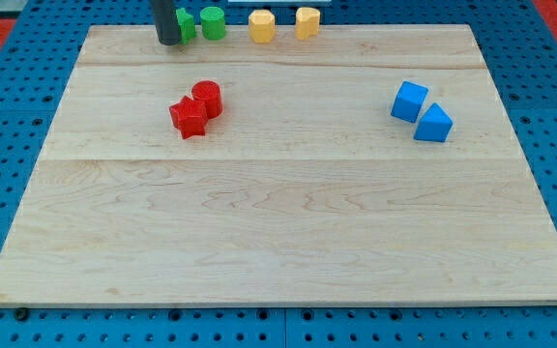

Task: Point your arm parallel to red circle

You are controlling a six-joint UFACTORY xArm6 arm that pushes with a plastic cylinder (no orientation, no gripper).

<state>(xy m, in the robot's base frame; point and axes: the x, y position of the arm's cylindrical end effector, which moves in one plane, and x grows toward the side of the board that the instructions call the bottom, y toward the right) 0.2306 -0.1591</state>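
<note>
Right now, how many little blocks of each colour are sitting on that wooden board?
Red: 2, the red circle and a red star-like block, touching.
Green: 2, one green block and another green block partly hidden behind my tip.
Yellow: 2, a yellow block and a second yellow block.
Blue: 2, a blue block and its blue neighbour.
Total: 8.

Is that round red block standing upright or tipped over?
Upright: the red circle shows its flat round top, touching the other red block. My tip is apart, toward the view's top.
</note>
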